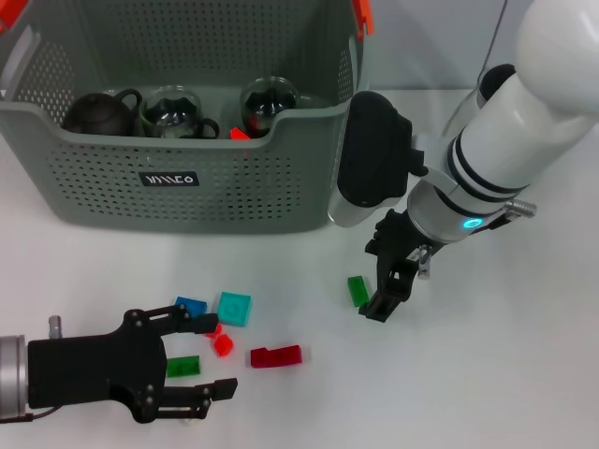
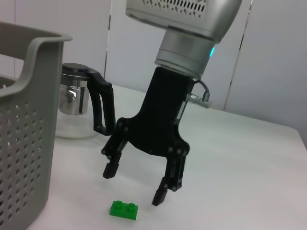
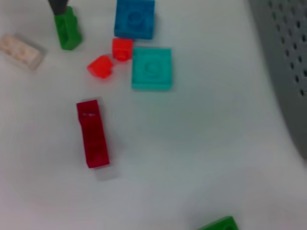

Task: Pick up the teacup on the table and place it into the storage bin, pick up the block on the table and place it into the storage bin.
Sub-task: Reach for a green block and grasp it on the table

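The small green plastic block (image 1: 357,290) lies on the white table (image 1: 487,374), just beside and slightly left of the right gripper (image 1: 388,297), untouched. That gripper points downward over the table, its black fingers spread apart and empty. The left gripper (image 1: 201,354) rests low near the table's front edge, fingers open above a second green block (image 1: 182,367). The grey-green perforated plastic storage bin (image 1: 187,192) stands behind, holding a dark teapot (image 1: 101,112) and two glass teacups (image 1: 178,112).
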Motion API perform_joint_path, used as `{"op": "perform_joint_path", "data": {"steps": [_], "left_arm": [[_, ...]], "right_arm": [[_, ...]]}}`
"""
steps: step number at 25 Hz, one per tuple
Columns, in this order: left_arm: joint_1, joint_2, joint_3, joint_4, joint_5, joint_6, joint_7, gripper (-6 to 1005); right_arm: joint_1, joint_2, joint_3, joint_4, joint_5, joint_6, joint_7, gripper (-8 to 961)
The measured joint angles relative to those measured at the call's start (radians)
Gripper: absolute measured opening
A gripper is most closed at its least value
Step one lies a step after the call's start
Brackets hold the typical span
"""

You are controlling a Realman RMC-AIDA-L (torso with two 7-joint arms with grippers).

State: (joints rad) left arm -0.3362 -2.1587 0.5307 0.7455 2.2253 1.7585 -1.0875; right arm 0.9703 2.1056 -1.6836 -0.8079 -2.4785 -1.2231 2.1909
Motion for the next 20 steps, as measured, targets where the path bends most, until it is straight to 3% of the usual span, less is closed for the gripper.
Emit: {"op": "perform_joint_path", "data": {"steps": [15, 20], "left_arm": [[0.007, -0.001, -0.001, -0.008, 0.001, -0.002, -0.006, 825], [0.005, 0.004, -0.003, -0.023, 0.002, -0.009, -0.006, 825]], "right_arm": [[0.014, 0.007, -0.072, 0.086, 0.049, 0.124, -0.004, 928], [0.024, 0.008, -0.096, 0.116, 0.08, 0.152, -0.002, 886]]}}
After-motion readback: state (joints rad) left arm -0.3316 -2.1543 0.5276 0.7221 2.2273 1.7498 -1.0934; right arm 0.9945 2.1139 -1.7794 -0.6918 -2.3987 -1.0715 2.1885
